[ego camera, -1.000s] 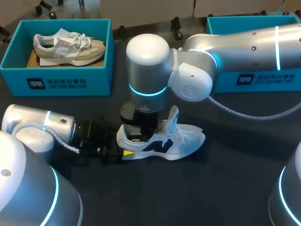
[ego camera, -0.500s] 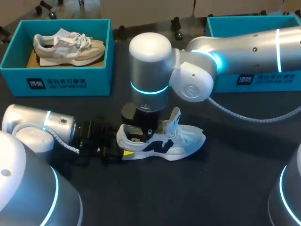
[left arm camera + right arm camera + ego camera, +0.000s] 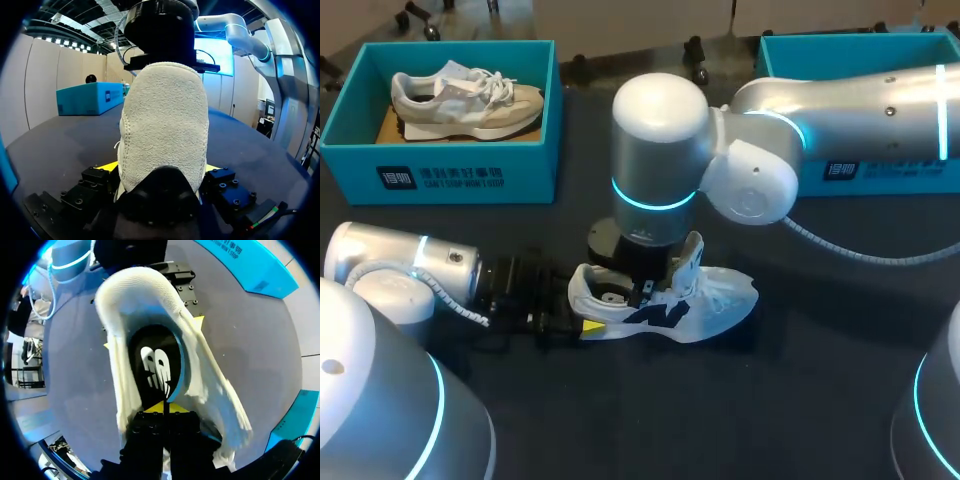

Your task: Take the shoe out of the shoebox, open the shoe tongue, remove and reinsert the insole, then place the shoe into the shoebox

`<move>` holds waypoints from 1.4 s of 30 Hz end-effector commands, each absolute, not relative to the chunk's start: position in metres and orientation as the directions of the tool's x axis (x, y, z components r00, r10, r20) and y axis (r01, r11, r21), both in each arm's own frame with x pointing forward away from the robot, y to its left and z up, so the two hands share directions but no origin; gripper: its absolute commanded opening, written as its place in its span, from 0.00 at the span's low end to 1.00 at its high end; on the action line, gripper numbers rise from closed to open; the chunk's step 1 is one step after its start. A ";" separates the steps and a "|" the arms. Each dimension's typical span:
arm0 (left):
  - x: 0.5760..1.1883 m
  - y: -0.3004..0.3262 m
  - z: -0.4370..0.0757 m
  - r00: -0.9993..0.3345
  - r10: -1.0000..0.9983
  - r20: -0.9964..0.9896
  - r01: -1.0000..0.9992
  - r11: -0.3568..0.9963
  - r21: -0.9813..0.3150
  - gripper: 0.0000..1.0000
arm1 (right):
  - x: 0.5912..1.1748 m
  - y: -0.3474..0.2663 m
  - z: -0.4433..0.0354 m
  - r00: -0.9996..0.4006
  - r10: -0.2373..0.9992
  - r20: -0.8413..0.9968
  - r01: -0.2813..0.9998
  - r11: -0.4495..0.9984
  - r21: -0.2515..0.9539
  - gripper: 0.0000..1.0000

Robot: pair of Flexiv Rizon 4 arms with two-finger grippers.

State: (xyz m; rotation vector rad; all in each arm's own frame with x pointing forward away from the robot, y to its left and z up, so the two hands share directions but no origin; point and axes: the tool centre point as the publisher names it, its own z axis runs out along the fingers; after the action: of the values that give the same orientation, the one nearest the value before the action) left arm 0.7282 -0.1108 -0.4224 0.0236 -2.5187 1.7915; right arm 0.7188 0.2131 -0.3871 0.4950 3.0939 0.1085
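We log the shoe (image 3: 715, 298) standing on its sole mid-worktop, toe toward the right edge, tongue raised. Left gripper (image 3: 160, 172) clamps the heel from both sides. Right gripper (image 3: 164, 409) hangs over the opening, tips together at the black insole (image 3: 155, 365), pinching it. Worktop (image 3: 800, 400) is dark and matte. Far-left corner: teal box (image 3: 450, 175) holding a second shoe (image 3: 465, 100). Another box (image 3: 880, 170) sits far right.

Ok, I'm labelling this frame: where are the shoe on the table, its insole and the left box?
shoe (image 3: 725, 297): head view, on its toe.
insole (image 3: 156, 365): right wrist view, on its white print.
left box (image 3: 535, 175): head view, on its front wall.
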 end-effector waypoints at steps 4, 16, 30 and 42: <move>0.731 -0.110 -0.424 -0.999 0.016 0.051 -0.043 0.329 -0.943 0.00 | 0.717 0.201 -0.370 -0.952 0.306 -0.029 0.302 0.948 0.096 0.00; 0.731 -0.110 -0.424 -0.999 0.016 0.051 -0.043 0.329 -0.943 0.00 | 0.727 0.195 -0.348 -0.953 0.295 -0.074 0.289 0.953 0.089 0.00; 0.731 -0.110 -0.424 -0.999 0.016 0.051 -0.043 0.329 -0.943 0.00 | 0.742 0.198 -0.322 -0.962 0.246 -0.120 0.231 0.964 0.128 0.00; 0.731 -0.110 -0.424 -0.999 0.016 0.051 -0.043 0.329 -0.943 0.00 | 0.756 0.217 -0.307 -0.983 0.148 -0.113 0.126 0.976 0.178 0.00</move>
State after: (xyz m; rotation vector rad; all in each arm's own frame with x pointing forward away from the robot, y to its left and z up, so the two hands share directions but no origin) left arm 0.7295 -0.1101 -0.4225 0.0271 -2.5205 1.7913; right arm 0.7528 0.2138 -0.3082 0.2172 2.9872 0.2597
